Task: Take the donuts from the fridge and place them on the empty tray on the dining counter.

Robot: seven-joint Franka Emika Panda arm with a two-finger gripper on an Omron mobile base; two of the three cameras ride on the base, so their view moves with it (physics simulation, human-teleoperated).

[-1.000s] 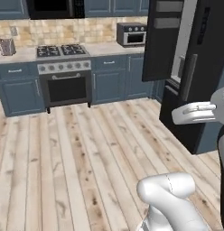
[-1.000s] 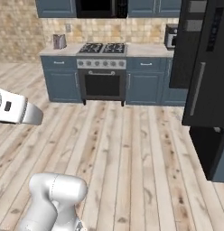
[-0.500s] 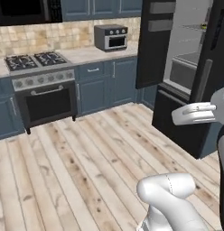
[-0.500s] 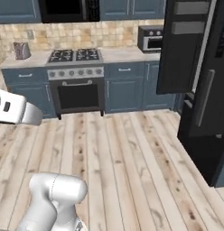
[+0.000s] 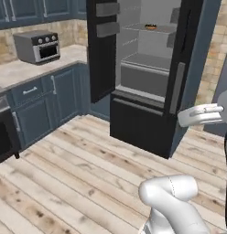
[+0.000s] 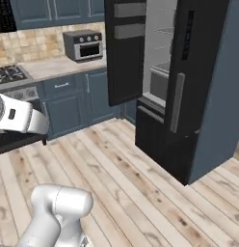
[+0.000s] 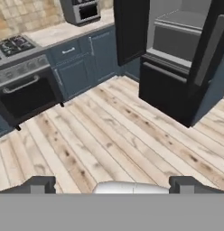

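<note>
Mobile-base approach to the open fridge (image 5: 147, 68), a tall black French-door unit with both upper doors swung out and its grey shelved interior exposed. A small dark ring-shaped object, probably one of the donuts (image 5: 151, 27), lies near the front edge of an upper shelf (image 5: 154, 30); a second donut cannot be made out. In the hand view the gripper (image 7: 113, 185) points over the wooden floor (image 7: 109, 131) with its jaws set wide apart and nothing between them. A toaster oven (image 5: 36, 46) stands on the counter (image 5: 24, 71) left of the fridge. Probable risks: the arm clipping an open door edge, or a high reach nudging the donut backward, since the shelf sits well above the hand.
</note>
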